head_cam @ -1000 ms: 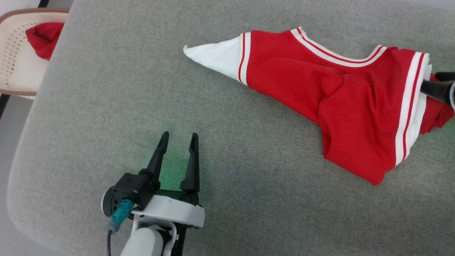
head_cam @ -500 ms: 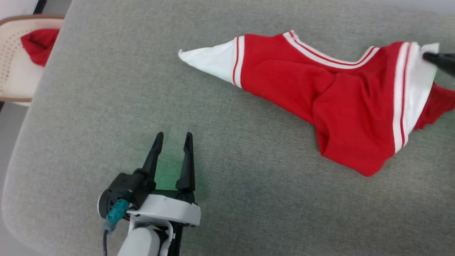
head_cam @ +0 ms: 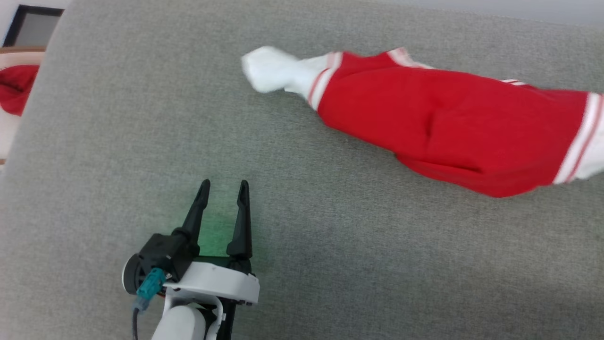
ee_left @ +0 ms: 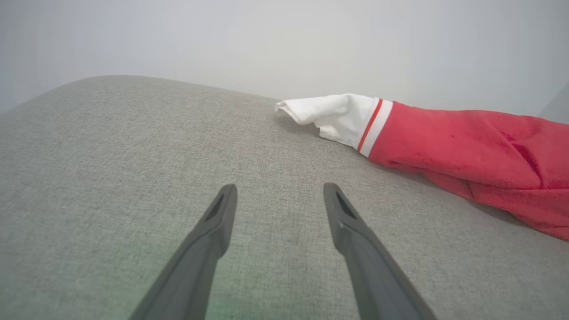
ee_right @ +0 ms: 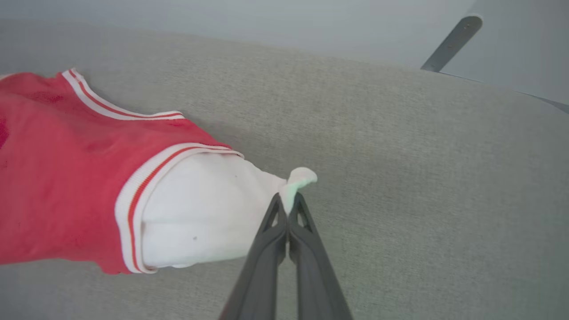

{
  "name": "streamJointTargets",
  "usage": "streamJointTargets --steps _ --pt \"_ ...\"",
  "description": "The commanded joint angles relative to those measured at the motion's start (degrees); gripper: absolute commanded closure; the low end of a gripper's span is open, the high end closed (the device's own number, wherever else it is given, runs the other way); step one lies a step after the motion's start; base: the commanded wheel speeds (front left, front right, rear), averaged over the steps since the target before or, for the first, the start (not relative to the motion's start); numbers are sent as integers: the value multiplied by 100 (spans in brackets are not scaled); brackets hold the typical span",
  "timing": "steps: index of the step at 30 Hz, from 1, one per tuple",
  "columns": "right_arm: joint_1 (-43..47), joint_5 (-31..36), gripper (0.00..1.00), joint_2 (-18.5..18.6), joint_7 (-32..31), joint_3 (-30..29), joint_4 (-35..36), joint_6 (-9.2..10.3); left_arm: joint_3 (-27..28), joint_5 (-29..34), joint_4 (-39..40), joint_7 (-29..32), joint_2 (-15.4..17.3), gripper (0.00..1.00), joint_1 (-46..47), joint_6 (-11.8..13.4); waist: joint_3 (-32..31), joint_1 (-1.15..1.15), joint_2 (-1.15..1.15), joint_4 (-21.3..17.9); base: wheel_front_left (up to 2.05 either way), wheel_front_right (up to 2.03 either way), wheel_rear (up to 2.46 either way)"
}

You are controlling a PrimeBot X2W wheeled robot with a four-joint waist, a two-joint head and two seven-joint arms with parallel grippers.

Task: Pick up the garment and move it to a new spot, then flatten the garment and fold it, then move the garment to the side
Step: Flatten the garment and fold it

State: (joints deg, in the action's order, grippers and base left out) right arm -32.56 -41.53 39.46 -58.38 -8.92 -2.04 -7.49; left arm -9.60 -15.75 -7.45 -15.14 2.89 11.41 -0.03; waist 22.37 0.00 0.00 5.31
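Note:
The garment point(head_cam: 453, 127) is a red jersey with white panels and red-white striped trim, stretched long across the grey table point(head_cam: 330, 264) toward the right edge of the head view. Its white left sleeve tip point(head_cam: 269, 73) is curled up off the surface. In the right wrist view my right gripper point(ee_right: 288, 200) is shut on the white corner of the garment point(ee_right: 204, 209), which pulls taut from the fingertips. My left gripper point(head_cam: 222, 186) stands open at the lower left, empty, well short of the garment point(ee_left: 466, 151).
A smaller red cloth point(head_cam: 14, 87) lies in a pale basket at the far left edge, off the table. A grey metal leg point(ee_right: 451, 42) shows beyond the table's far side in the right wrist view.
My right gripper has shut on the garment's white corner and pulled it rightward, stretching the garment out long. The left sleeve tip has lifted. The head view has shifted; the left gripper stays open.

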Motion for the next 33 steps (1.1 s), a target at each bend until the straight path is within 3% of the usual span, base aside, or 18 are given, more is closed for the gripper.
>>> streamJointTargets --steps 1,10,18,19,20,21,26,33 --pt "134 208 100 26 12 -162 -26 0 13 73 -12 1 2 0 -23 -31 11 0 0 -41 0 0 0" --pt "272 1477 100 -394 226 -644 -1025 1 -48 107 -109 1 2 0 86 -94 52 0 0 25 0 0 0" --pt "132 2112 100 -725 925 -958 -1774 1 26 165 -140 1 2 0 29 -74 55 0 0 51 0 0 0" --pt "99 2146 67 -794 1034 -1001 -1822 1 41 175 -138 1 2 0 23 -75 45 0 0 36 0 0 0" --pt "79 2149 15 -865 1166 -1045 -1853 1 51 188 -139 1 5 0 18 -83 26 0 0 20 0 0 0" --pt "67 2136 0 -924 1305 -1087 -1869 1 62 201 -140 1 21 0 17 -97 3 0 0 3 0 0 0" --pt "297 1908 0 -1116 1889 -1167 -1698 1 149 239 -87 1 153 0 16 -134 -138 0 0 -99 0 0 0" --pt "1143 1098 0 -1438 3015 -815 -585 1 398 325 351 343 804 0 279 -239 -370 0 0 -447 0 0 0"
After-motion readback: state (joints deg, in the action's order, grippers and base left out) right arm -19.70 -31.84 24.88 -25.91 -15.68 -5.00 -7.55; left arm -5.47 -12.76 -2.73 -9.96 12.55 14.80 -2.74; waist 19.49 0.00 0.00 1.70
